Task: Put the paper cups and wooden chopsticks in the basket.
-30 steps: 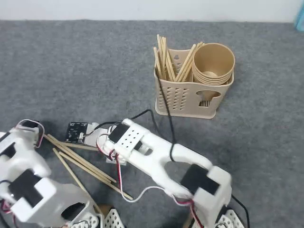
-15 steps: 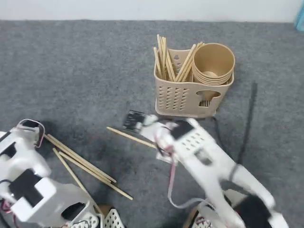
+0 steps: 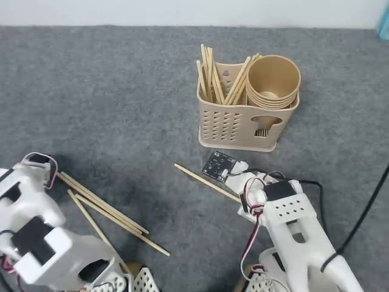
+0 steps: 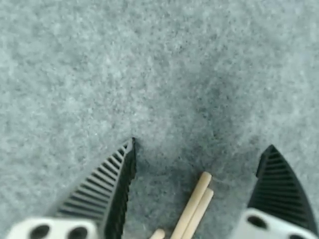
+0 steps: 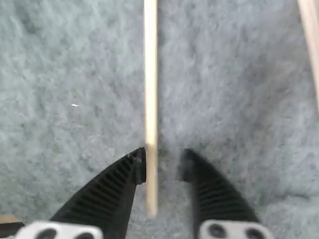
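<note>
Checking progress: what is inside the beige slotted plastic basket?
Wooden chopsticks lean in one compartment, stacked tan paper cups sit in the other; the basket walls hide their lower ends.

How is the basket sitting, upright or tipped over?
Upright: the basket stands on its base, chopsticks and paper cups poking out its top.

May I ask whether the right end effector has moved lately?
Yes. The right end effector has swung rightward, away from the loose chopsticks, to just in front of the basket.
</note>
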Robot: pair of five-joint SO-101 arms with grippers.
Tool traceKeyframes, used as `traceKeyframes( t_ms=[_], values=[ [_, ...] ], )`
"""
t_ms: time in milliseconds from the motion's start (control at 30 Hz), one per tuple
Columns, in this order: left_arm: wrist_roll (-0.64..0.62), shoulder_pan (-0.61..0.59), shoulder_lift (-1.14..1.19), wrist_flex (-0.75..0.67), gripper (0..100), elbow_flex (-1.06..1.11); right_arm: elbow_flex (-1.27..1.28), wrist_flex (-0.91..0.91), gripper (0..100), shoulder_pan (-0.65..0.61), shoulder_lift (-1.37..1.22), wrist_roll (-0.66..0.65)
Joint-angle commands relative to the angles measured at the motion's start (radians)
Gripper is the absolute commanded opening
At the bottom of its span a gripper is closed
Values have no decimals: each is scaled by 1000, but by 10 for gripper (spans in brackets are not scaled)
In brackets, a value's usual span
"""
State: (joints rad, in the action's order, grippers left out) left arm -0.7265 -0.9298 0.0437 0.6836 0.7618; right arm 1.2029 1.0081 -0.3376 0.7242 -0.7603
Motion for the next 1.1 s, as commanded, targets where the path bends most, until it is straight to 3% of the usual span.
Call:
traceKeyframes(
  t_ms=[0, 200, 400, 1067],
  values=[
    [-9, 17, 0, 6, 364, -33, -69, -19, 225, -22, 41, 6],
    [-9, 17, 2, 6, 364, -35, -215, -27, 123, -182, 30, 181],
    [-9, 17, 2, 6, 364, -35, -328, -28, 98, -363, -27, 207],
    [-8, 17, 3, 6, 364, -35, -1025, -44, 99, -412, -981, 209]
  ],
)
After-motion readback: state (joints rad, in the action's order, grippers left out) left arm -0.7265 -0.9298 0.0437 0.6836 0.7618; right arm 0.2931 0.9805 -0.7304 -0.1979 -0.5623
